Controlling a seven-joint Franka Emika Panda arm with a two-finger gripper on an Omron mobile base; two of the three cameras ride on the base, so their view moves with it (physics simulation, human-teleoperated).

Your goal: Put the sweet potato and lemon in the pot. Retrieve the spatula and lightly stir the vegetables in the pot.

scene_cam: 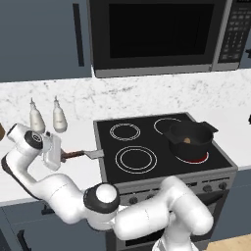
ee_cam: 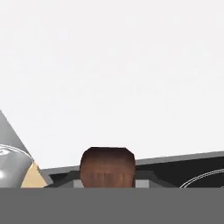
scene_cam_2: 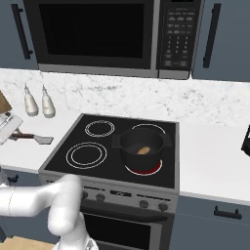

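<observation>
Hand (scene_cam: 62,156) pressed together, seemingly pinching slim reddish-brown spatula (scene_cam: 87,154) handle; flat grey blade near smooth white table (scene_cam: 29,176).

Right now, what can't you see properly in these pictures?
- Lemon: hidden; the pot wall may cover it, base views show just the sweet potato.
- Spatula handle: partly hidden behind the hand, left base view.
- Fingertips: cut off by the bottom edge, hand view.

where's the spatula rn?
Spatula is held above the counter just left of the stove, blade toward the cooktop; the hand is shut on its handle, below the two shakers.
</observation>
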